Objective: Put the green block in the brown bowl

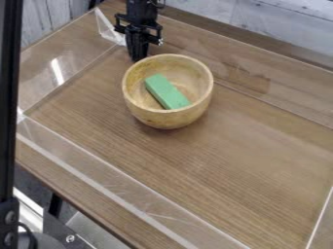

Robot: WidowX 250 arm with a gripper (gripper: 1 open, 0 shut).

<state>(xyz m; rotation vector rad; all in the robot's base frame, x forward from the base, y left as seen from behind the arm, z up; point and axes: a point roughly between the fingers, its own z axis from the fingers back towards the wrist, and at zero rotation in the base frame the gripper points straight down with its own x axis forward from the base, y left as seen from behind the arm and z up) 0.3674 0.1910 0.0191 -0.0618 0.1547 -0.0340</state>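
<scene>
One green block [166, 92] lies inside the brown bowl [135, 109], resting at an angle on the bowl's inner floor, one end toward the far rim and the other toward the near right side. Bowl sits upright on the wooden desk [235, 165], toward the far left part of the surface. Desk has clear, see-through walls [53, 68] around its edges, with glare on the left panel. Black end effector [139, 53] hangs just behind the bowl's far rim, pointing straight down, fingers drawn fully together with nothing between them. Its tips sit low, close to the desk surface, right beside the bowl's outer wall; whether they touch the bowl cannot be told from this view. Block is apart from the end effector, not gripped. Dark vertical post [11, 117] runs down the left edge of the picture, in front of the desk. Pale, plank-like background [279, 24] shows past the far wall. Bowl's grain and thick rim are visible; block is mint-green, matte and shorter than the bowl's width.
</scene>
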